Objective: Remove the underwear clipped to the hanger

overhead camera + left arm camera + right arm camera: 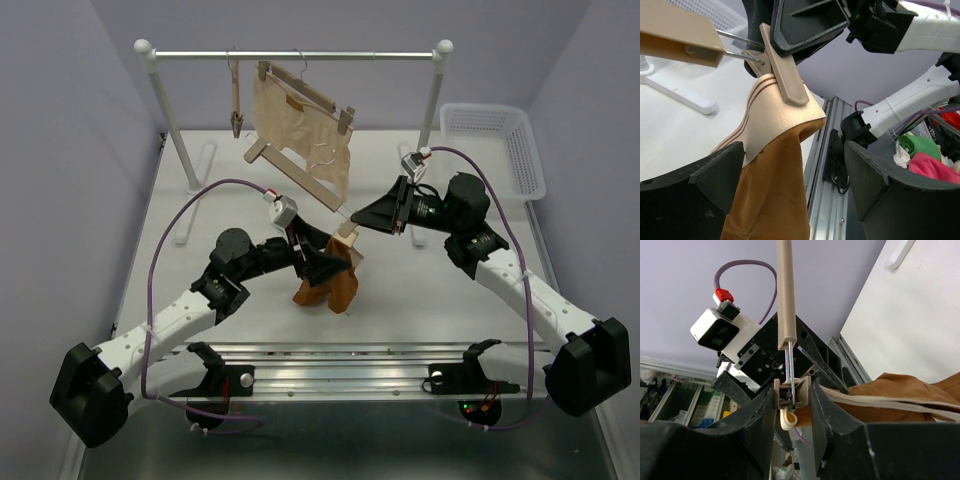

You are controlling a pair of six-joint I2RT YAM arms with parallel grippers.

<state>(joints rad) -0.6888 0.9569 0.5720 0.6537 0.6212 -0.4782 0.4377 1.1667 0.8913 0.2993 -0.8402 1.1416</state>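
The rust-orange underwear (328, 282) hangs by its cream waistband from a clip (347, 232) at the low end of a tilted wooden hanger (295, 180). My right gripper (358, 218) is shut on that clip (792, 390), one finger on each side. My left gripper (322, 262) is open around the orange cloth (770, 200), which touches its left finger (695, 185); the clip (785, 70) sits above. The pale beige underwear (300, 125) hangs clipped to another hanger on the rack rod.
The white rack (300, 55) stands across the back, with an empty clip hanger (237, 110) on its left. A white basket (495, 140) sits at the back right. The metal rail (340, 370) runs along the near edge.
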